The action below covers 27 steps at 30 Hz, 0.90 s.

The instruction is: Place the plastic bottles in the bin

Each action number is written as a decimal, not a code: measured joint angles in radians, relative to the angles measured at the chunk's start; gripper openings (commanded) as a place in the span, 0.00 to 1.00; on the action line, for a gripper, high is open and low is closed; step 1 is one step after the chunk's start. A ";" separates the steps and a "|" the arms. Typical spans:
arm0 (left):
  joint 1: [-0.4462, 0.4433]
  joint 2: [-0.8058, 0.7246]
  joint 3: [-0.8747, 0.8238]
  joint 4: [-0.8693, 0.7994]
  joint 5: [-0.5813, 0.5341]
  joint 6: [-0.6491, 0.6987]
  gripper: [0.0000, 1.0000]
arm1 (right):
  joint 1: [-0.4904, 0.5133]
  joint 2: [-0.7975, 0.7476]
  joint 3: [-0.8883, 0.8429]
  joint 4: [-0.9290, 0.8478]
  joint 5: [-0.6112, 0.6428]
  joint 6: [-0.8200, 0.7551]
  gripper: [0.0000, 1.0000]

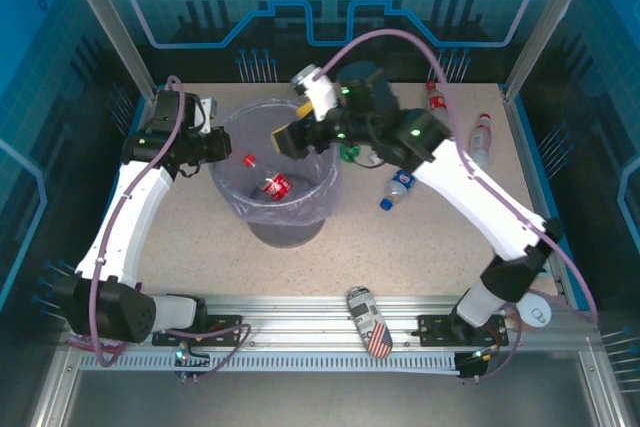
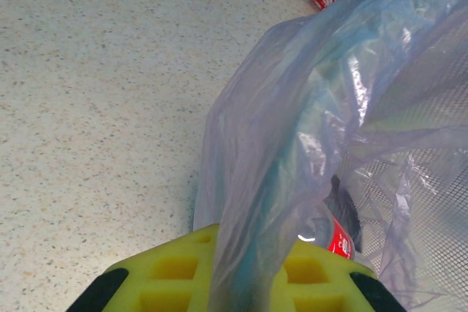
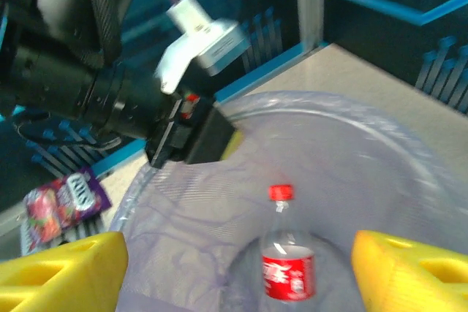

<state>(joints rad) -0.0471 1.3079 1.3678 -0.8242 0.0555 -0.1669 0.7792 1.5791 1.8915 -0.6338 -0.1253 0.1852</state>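
Speckled table [image 1: 200, 247] from above, with a round grey bin [image 1: 285, 232] left of centre, lined with a pale lilac bag [image 1: 322, 175]. Low inside the bin, one clear bottle [image 1: 272, 185] with a red label and red cap, also plain in the right wrist view, straight below the camera. Right gripper [image 1: 284, 137] over the bin's far rim, yellow fingers [image 3: 62, 272] spread wide, nothing between them. Left gripper [image 1: 222, 145] at the bin's left rim, pressed together on a fold of the bag, the film running between its yellow pads in the left wrist view. Not yet binned, out on the table: a green bottle [image 1: 350, 154] just right of the bin, a blue-labelled bottle [image 1: 397, 189] near it, a red-labelled bottle [image 1: 436, 99] at the far edge, and a pale bottle [image 1: 482, 139] towards the far right. Flag-patterned can [image 1: 369, 322] at the near edge, no part of the job. Judged from this: an early stage, with one bottle visibly in and at least four left to fetch.
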 measured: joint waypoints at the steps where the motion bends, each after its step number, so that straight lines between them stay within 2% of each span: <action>1: 0.011 0.001 0.000 -0.001 0.000 0.004 0.10 | -0.027 -0.037 -0.027 0.006 0.015 0.011 0.80; 5: 0.044 0.002 0.000 -0.002 0.000 0.013 0.11 | -0.172 -0.160 -0.178 0.001 0.094 0.064 0.80; 7: 0.055 0.002 0.000 -0.002 0.000 0.014 0.11 | -0.248 -0.194 -0.266 -0.009 0.129 0.095 0.83; 13: 0.071 0.002 0.000 -0.002 0.000 0.020 0.11 | -0.457 -0.211 -0.551 -0.030 0.170 0.199 0.89; 16: 0.071 0.002 -0.003 0.003 0.001 0.021 0.11 | -0.526 -0.201 -0.655 -0.030 0.170 0.246 0.92; 27: 0.077 -0.015 -0.041 0.063 0.017 0.039 0.12 | -0.547 -0.016 -0.764 0.069 0.213 0.347 0.98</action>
<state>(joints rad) 0.0299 1.2926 1.3270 -0.7612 0.0723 -0.1276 0.2325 1.5627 1.1275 -0.5648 0.0875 0.5320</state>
